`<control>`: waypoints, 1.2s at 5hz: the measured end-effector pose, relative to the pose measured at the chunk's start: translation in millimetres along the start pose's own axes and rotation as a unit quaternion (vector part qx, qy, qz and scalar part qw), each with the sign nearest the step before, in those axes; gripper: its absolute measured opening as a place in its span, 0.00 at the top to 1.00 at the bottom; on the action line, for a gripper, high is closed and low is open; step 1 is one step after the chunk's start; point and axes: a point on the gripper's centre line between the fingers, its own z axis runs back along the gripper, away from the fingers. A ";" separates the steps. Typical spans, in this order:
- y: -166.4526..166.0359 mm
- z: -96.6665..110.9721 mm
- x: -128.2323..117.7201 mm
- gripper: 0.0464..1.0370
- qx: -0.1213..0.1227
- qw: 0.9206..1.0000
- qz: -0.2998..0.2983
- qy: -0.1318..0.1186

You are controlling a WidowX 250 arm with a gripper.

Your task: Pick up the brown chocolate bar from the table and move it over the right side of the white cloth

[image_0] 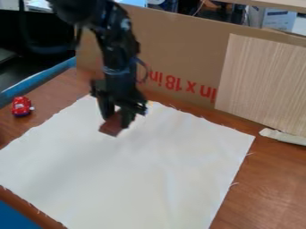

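Where white cloth [137, 179] lies on brown table [269, 183] before cardboard [179, 53], claw [116, 119] tight around a reddish-brown block [111, 128].

Cloth [143, 170] on table [272, 188]

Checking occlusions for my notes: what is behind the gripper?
Past the gripper, which holds a reddish-brown block, parts of the white cloth, table and cardboard show. Red lettering on the cardboard shows beside it; anything directly behind the gripper is covered.
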 end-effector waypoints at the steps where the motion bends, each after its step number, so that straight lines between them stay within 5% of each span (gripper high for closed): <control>1: -34.1 3.1 -9.9 0.48 -0.005 1.000 -0.003 0.011; 4: -110.2 -1.3 -13.7 0.48 -0.022 1.000 -0.005 0.013; 6: -140.8 -3.2 21.7 0.48 -0.044 0.998 0.040 0.011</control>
